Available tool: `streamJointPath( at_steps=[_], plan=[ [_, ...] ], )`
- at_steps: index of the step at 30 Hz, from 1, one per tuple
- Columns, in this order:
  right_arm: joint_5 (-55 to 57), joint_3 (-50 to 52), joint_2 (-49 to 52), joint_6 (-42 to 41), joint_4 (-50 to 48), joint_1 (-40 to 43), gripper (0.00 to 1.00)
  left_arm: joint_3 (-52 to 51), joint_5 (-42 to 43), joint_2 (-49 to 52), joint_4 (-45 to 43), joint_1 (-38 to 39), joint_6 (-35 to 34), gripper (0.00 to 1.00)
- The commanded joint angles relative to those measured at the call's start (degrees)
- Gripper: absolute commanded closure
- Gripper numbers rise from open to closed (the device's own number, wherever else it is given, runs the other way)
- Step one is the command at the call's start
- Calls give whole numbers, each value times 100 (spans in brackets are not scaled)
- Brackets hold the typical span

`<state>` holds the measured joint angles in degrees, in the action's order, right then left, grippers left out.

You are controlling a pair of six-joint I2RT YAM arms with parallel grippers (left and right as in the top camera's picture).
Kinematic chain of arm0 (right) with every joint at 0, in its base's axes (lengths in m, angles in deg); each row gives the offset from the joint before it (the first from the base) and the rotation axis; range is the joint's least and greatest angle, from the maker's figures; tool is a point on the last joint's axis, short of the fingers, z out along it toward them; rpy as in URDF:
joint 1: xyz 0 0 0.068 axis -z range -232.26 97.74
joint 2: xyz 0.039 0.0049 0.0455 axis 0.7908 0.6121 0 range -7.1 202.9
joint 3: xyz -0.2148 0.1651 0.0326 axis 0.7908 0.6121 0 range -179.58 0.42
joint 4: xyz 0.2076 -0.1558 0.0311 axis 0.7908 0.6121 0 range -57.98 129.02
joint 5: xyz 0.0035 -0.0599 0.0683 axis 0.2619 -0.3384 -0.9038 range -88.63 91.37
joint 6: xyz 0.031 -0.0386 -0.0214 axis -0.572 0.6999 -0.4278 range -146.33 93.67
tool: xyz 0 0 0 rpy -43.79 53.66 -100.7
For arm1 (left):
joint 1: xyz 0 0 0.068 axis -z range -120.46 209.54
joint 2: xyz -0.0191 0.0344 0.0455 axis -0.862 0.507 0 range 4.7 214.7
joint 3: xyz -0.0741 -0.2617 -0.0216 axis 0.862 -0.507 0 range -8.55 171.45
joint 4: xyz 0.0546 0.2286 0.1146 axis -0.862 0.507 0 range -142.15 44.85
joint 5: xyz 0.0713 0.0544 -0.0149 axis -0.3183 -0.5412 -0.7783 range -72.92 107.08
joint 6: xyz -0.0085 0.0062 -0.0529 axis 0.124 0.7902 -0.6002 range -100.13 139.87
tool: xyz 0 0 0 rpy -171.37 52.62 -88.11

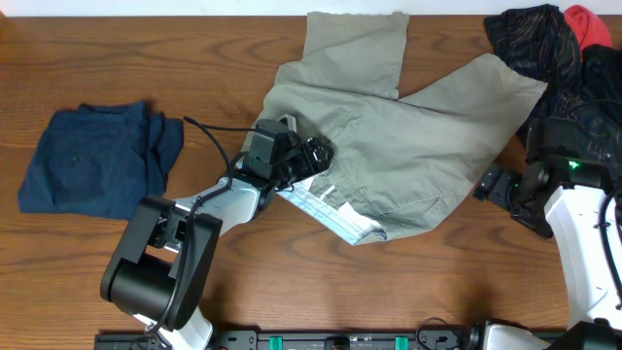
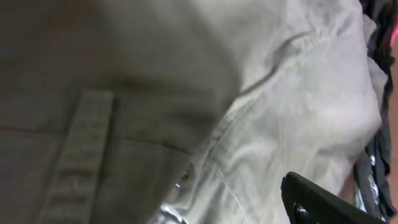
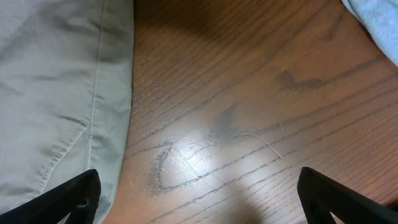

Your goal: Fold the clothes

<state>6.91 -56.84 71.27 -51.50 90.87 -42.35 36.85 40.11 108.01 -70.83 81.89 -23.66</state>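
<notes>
The khaki trousers (image 1: 408,126) lie crumpled across the middle of the table, one leg reaching the far edge and the waistband with pale lining toward the front. My left gripper (image 1: 319,154) sits on them by the waistband. In the left wrist view the trousers (image 2: 298,93) fill the frame. One black finger shows at the lower right and cloth hides the other, so the left gripper (image 2: 205,208) looks open. My right gripper (image 1: 489,185) is open and empty just right of the trousers. In the right wrist view it (image 3: 199,193) hovers over bare wood, with the trouser edge (image 3: 50,81) at its left finger.
A folded navy denim garment (image 1: 92,160) lies at the left. A black striped garment (image 1: 530,39) and a red one (image 1: 588,24) are piled at the far right corner. Bare wood (image 1: 389,282) lies along the front edge.
</notes>
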Motion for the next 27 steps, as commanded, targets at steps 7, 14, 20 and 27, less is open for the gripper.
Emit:
streamJointPath(
  at_steps=[7, 14, 20, 27],
  plan=[
    [-2, -4, -9, 59, -15, 20, 1, -39, -273, 72, -503, 7, 9, 93],
    [2, -4, -9, 59, -24, 20, 1, -37, 1456, -385, -763, -291, -186, 94],
    [0, -4, -9, 59, -50, 20, 1, -39, 2680, -1226, 796, -850, -131, 94],
    [0, -4, -9, 59, -28, 20, 1, -70, -997, -1283, 4205, -1082, 514, 94]
  ],
)
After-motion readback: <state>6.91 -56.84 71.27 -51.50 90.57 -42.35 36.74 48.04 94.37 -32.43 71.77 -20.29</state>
